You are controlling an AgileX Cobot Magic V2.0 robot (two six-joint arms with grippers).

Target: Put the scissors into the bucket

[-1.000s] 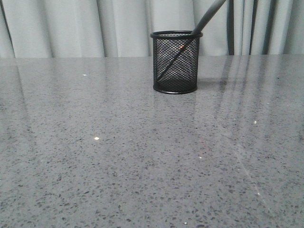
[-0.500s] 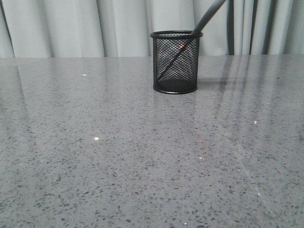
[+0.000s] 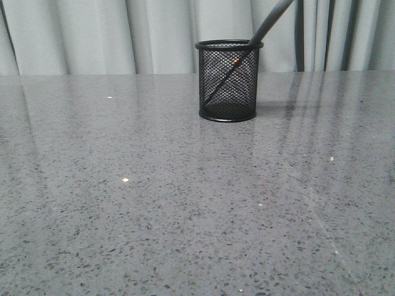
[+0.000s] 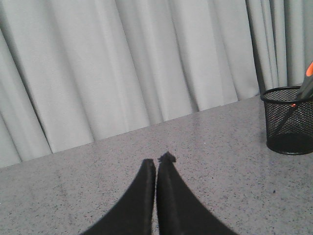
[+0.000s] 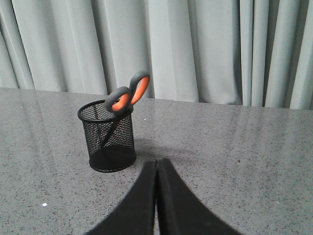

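Bucket (image 3: 228, 80): upright on the grey speckled table (image 3: 185, 203), curtain (image 3: 92, 37) behind it.
Scissors (image 5: 128, 94): blades down inside bucket, tilted, handles leaning over the rim.
Left gripper (image 4: 156, 162): fingers pressed together, empty, well apart from bucket.
Right gripper (image 5: 157, 162): fingers pressed together, empty, near bucket, not touching.

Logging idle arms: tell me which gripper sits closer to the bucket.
The right gripper: the bucket appears left of centre in its view, while from the left gripper it appears off at the edge.

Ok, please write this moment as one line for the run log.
scissors: in bucket, handles above rim | left claw: shut, empty | right claw: shut, empty | bucket: upright on table
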